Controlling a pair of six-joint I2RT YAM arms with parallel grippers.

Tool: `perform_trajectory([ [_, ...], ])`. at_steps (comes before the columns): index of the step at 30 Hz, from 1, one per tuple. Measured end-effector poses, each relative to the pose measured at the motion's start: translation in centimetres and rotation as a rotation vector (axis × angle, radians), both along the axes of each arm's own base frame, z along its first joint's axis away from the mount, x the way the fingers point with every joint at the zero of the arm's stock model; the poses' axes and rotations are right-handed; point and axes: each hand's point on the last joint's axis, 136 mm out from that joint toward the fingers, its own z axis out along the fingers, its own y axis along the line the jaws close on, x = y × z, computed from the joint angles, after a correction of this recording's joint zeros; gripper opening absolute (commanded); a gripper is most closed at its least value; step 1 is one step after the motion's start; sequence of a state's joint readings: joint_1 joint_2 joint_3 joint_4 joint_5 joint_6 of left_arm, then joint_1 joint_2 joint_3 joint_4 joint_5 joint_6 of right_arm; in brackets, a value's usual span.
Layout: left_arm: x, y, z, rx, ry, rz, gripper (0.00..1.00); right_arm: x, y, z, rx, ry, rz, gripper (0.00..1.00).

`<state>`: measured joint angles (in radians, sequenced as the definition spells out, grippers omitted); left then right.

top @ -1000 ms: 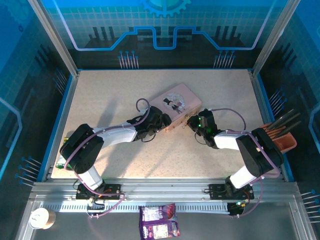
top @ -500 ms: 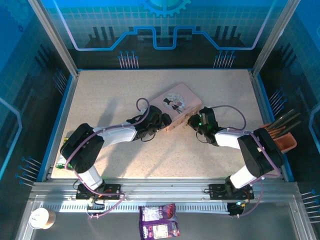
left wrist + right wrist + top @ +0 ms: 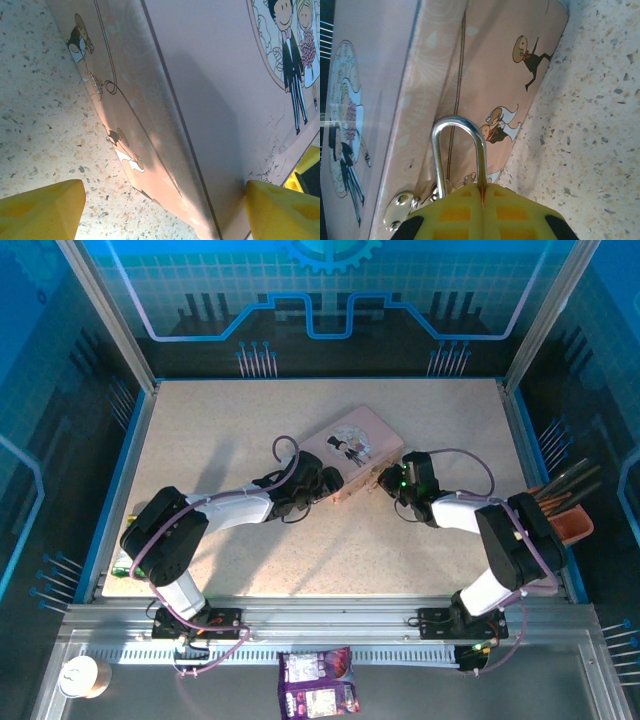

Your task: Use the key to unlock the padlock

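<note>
Straddling the near edge of the pink tin (image 3: 210,100) mid-counter: left tool (image 3: 162,200) spread wide, one yellow finger (image 3: 40,210) over the counter (image 3: 35,125), the other on the lid side. Right tool (image 3: 482,191) pressed together at the tin's front wall. The padlock (image 3: 458,120) sits right at its tips, silver shackle looping up beside the tin's hasp (image 3: 399,205). Brass body is hidden behind the fingers. Can't tell if anything is pinched.

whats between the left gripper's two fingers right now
In the left wrist view the pink tin lies edge-on between the left gripper's fingers, with a strip of bare table beside it.
</note>
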<state>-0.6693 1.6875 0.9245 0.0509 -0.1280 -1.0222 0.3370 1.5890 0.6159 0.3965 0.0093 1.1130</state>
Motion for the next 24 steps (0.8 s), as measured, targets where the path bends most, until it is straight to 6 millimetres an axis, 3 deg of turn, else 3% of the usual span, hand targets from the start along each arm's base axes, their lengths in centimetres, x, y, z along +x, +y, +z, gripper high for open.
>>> perform_trajectory([
  [11,-0.4,0.6,0.2,0.029,0.007,-0.029,0.87,0.8,-1.1,0.3,-0.007,-0.004,-0.037,0.00],
  [15,-1.2,1.9,0.3,0.065,0.012,-0.044,0.89,0.8,-1.5,2.6,-0.027,-0.060,-0.023,0.00],
  [19,-2.5,4.4,0.3,0.106,0.021,-0.045,0.89,0.2,-1.7,5.4,-0.061,-0.126,0.012,0.00],
  [24,-3.7,6.6,2.1,0.166,-0.037,-0.069,0.91,-1.7,-1.5,7.9,-0.145,-0.178,0.099,0.00],
])
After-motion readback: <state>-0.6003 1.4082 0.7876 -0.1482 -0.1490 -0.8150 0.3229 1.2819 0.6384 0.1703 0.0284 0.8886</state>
